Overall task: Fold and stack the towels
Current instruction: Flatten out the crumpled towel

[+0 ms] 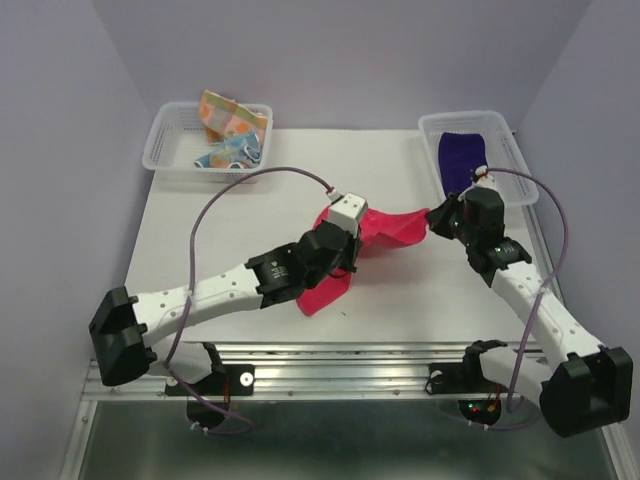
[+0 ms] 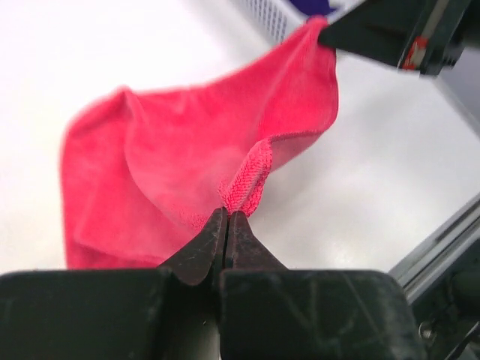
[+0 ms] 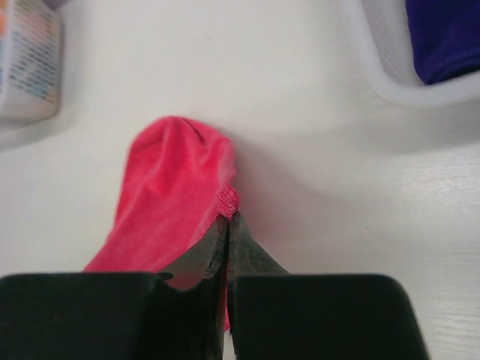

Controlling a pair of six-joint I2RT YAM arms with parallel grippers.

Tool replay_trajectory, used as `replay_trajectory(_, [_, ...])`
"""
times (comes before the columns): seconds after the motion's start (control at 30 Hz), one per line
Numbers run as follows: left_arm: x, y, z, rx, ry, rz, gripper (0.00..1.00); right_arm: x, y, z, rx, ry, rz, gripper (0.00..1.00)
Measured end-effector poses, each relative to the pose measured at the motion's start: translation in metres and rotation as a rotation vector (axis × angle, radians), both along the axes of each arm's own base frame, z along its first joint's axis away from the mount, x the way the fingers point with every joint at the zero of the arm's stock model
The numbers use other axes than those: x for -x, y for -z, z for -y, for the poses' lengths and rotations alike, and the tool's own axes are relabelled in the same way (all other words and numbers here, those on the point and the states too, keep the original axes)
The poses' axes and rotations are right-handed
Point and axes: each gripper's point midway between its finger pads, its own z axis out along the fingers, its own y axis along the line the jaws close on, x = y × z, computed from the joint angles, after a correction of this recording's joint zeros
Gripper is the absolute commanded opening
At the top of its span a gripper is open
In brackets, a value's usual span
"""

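A bright pink towel point(image 1: 385, 227) hangs between my two grippers over the middle of the white table. My left gripper point(image 2: 227, 213) is shut on one hemmed corner of the pink towel point(image 2: 187, 142). My right gripper point(image 3: 228, 217) is shut on another corner of the pink towel point(image 3: 169, 202); its black fingers point(image 2: 375, 34) show at the top right of the left wrist view. A dark purple towel point(image 1: 462, 155) lies in the right basket. Patterned towels, an orange one point(image 1: 228, 115) and a light-blue one point(image 1: 228, 153), sit in the left basket.
A white mesh basket point(image 1: 165, 140) stands at the back left of the table and another white mesh basket point(image 1: 505, 165) at the back right. The table's metal front rail point(image 1: 340, 372) runs along the near edge.
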Motion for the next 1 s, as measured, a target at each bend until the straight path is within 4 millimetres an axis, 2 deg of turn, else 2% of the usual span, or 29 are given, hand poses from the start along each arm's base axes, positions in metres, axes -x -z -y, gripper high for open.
replay_trajectory(0.07, [-0.011, -0.047, -0.006, 0.049, -0.014, 0.075, 0.00, -0.003, -0.037, -0.005, -0.029, -0.022, 0.083, 0.01])
replay_trajectory(0.1, [-0.015, -0.064, -0.009, 0.071, -0.021, 0.099, 0.00, -0.004, -0.059, -0.007, -0.043, -0.033, 0.129, 0.01])
replay_trajectory(0.17, [-0.027, -0.116, -0.022, 0.113, -0.043, 0.178, 0.00, -0.007, -0.096, -0.010, -0.059, -0.048, 0.204, 0.01])
replay_trajectory(0.3, [-0.036, -0.200, -0.049, 0.183, -0.069, 0.299, 0.00, -0.008, -0.179, -0.014, -0.082, -0.076, 0.368, 0.01])
replay_trajectory(0.4, [-0.021, -0.256, -0.058, 0.237, -0.007, 0.374, 0.00, -0.001, -0.230, -0.016, -0.095, -0.102, 0.466, 0.01])
replay_trajectory(0.43, [-0.013, -0.271, -0.060, 0.256, 0.025, 0.395, 0.00, 0.002, -0.241, -0.016, -0.098, -0.107, 0.488, 0.01])
replay_trajectory(0.47, [-0.008, -0.279, -0.061, 0.262, 0.051, 0.405, 0.00, 0.007, -0.261, -0.017, -0.105, -0.121, 0.529, 0.01])
replay_trajectory(0.5, [0.004, -0.299, -0.064, 0.288, 0.096, 0.430, 0.00, 0.013, -0.275, -0.018, -0.110, -0.133, 0.557, 0.01])
replay_trajectory(0.63, [0.036, -0.338, -0.075, 0.345, 0.216, 0.478, 0.00, 0.036, -0.326, -0.020, -0.131, -0.174, 0.657, 0.01])
replay_trajectory(0.77, [0.070, -0.365, -0.083, 0.400, 0.350, 0.523, 0.00, 0.070, -0.376, -0.023, -0.153, -0.235, 0.768, 0.01])
replay_trajectory(0.87, [0.092, -0.372, -0.089, 0.427, 0.436, 0.537, 0.00, 0.098, -0.400, -0.027, -0.168, -0.297, 0.832, 0.01])
replay_trajectory(1.0, [0.115, -0.377, -0.093, 0.456, 0.531, 0.540, 0.00, 0.126, -0.418, -0.033, -0.191, -0.366, 0.877, 0.01])
